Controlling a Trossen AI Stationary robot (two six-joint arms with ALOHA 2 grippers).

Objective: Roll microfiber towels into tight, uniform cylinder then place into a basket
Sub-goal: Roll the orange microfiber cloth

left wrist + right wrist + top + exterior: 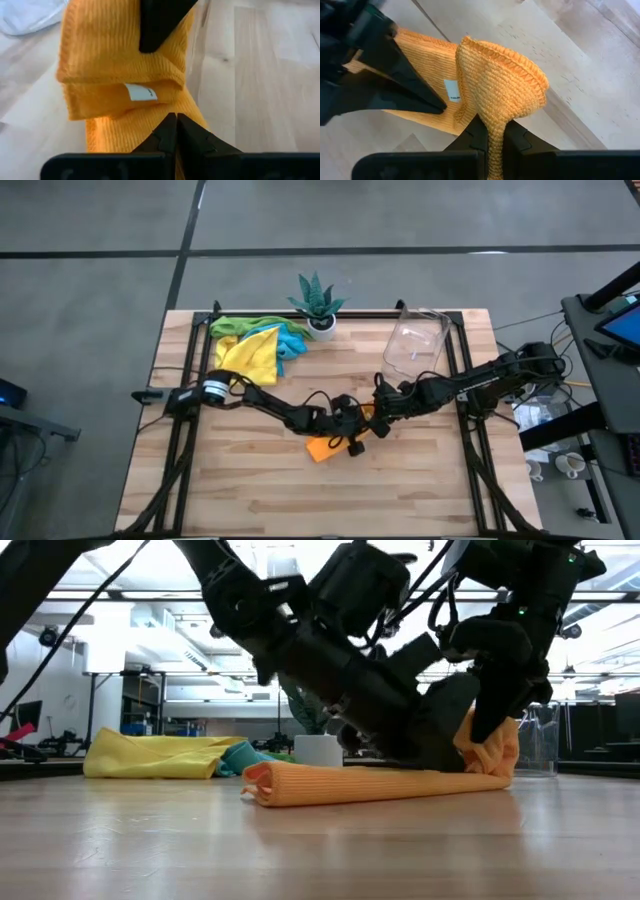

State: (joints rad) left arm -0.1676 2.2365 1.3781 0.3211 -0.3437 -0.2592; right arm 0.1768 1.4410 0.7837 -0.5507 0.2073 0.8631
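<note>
An orange microfiber towel [370,783] lies mid-table as a long, loosely folded strip, with a white label [140,92] on it. One end of it is raised in my right gripper [492,131], which is shut on it. My left gripper [176,122], also shut, points slanting down at the towel beside the label. More towels, yellow, green and blue [255,345], lie heaped at the far left. The clear basket [415,345] stands at the far right. My left gripper touches the towel's top layer [449,107] beside the white label with its shut fingertips [439,105], slanting down from the table's left. That part of the towel lies flat on the table. My right gripper pinches the towel's end [494,117] between its two fingers, coming steeply from above. Several layers bunch there, and a hemmed flap [507,70] stands up past the fingers. This end is lifted; the rest of the strip [330,785] stays on the table.
A green spiky plant in a white pot [320,308] stands at the far edge between the towel heap and the basket. Dark frame rails [470,395] run along the table's left and right sides. Bare wood [330,495] stretches along the near side.
</note>
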